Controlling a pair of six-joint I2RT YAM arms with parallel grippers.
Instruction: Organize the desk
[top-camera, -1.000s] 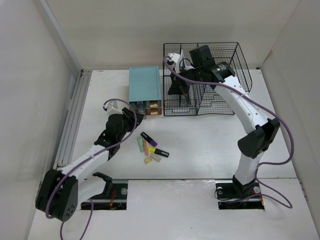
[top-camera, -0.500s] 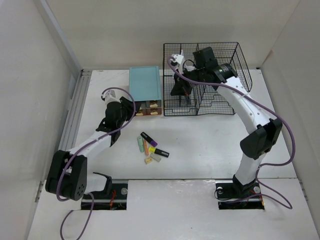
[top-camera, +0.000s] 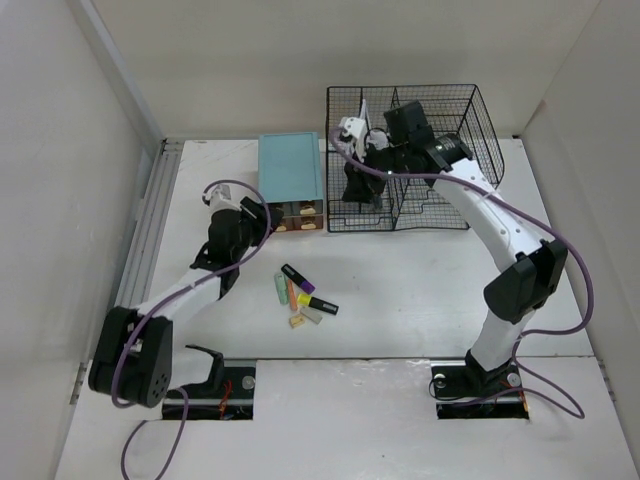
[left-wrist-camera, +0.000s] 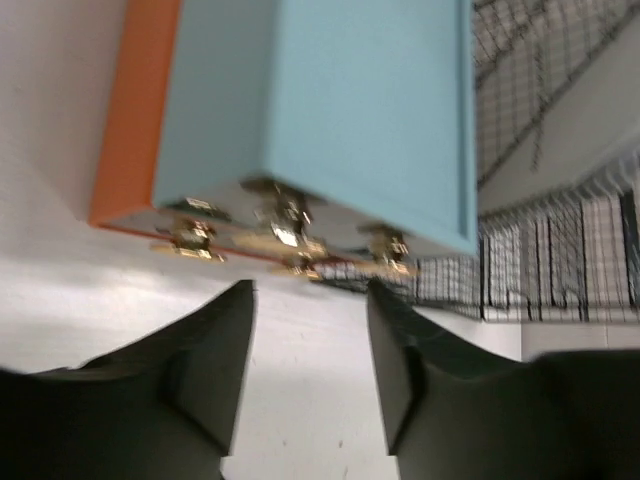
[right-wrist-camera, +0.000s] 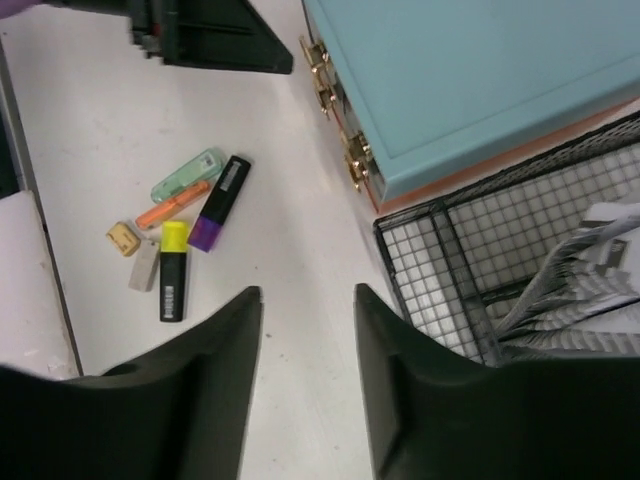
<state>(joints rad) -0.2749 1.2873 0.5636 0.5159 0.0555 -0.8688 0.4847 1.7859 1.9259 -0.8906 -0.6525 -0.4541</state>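
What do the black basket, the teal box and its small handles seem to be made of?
The black basket looks like thin coated metal wire: an open, see-through grid. The teal box has flat matte faces over an orange base; painted wood or stiff card, I cannot tell. Its small handles look like polished brass-coloured metal: they glint gold.

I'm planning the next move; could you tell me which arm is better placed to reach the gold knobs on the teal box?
Probably left. The left fingers are open and face the gold knobs on the teal box head-on. The right fingers hang by the wire rack, side-on to them.
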